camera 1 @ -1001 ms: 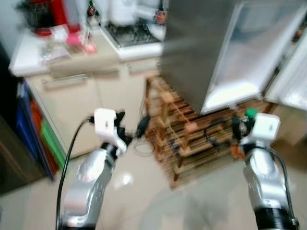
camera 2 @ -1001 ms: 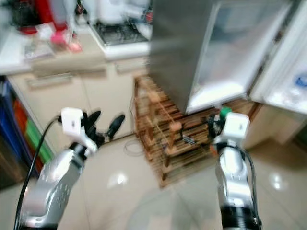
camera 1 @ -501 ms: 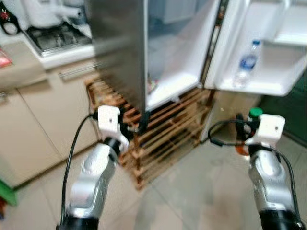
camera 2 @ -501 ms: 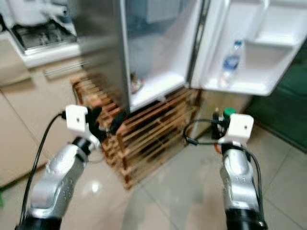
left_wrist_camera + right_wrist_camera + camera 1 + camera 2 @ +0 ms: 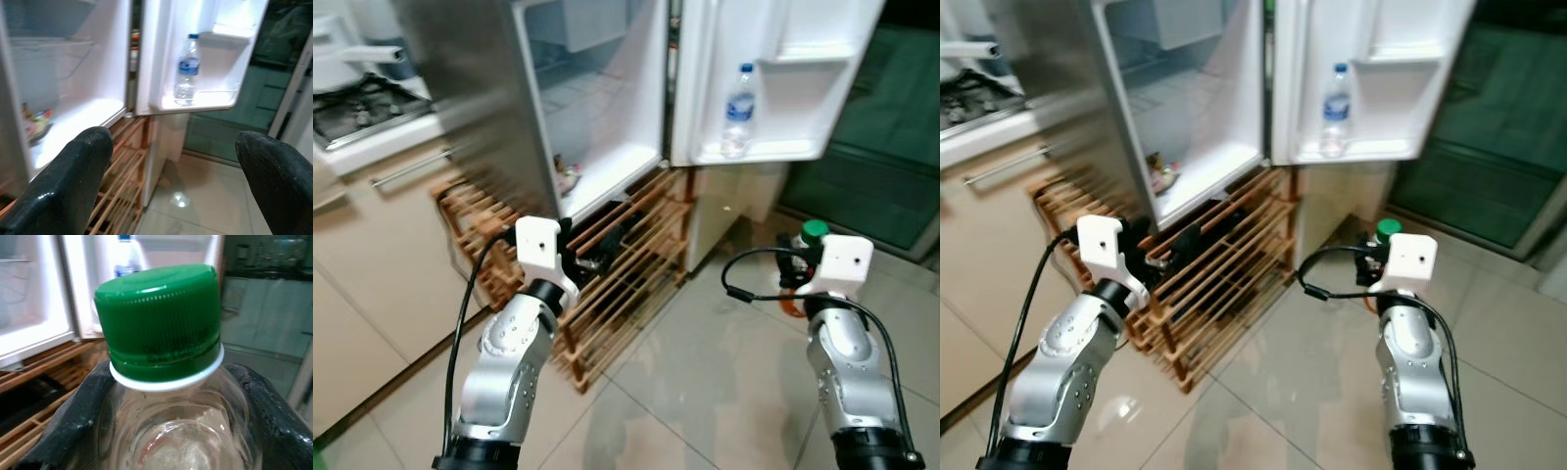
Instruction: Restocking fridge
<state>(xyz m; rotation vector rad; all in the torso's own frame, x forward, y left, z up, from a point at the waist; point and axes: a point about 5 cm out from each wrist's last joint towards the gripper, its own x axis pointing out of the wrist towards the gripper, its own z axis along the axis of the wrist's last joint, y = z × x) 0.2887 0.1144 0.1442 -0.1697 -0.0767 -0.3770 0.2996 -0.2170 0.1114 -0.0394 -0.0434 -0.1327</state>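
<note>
Bottle (image 5: 166, 382) with green cap clamped between right gripper (image 5: 800, 266) fingers, held low over tiled floor (image 5: 724, 372). Left gripper (image 5: 176, 181) spread wide, empty, before wooden rack (image 5: 626, 264). Beyond: fridge (image 5: 597, 108) open, water bottle (image 5: 737, 111) standing on door shelf (image 5: 764, 149).

Glossy beige floor tiles (image 5: 705, 392) reflect light. A slatted wooden rack (image 5: 626, 284) stands beside cream cabinets (image 5: 382, 264). A stove (image 5: 357, 103) sits above.

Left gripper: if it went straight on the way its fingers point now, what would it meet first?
Probably the open fridge door, near the water bottle on its shelf; the left gripper is open and empty. Depth is unclear, and the wooden rack lies just below that line.
</note>
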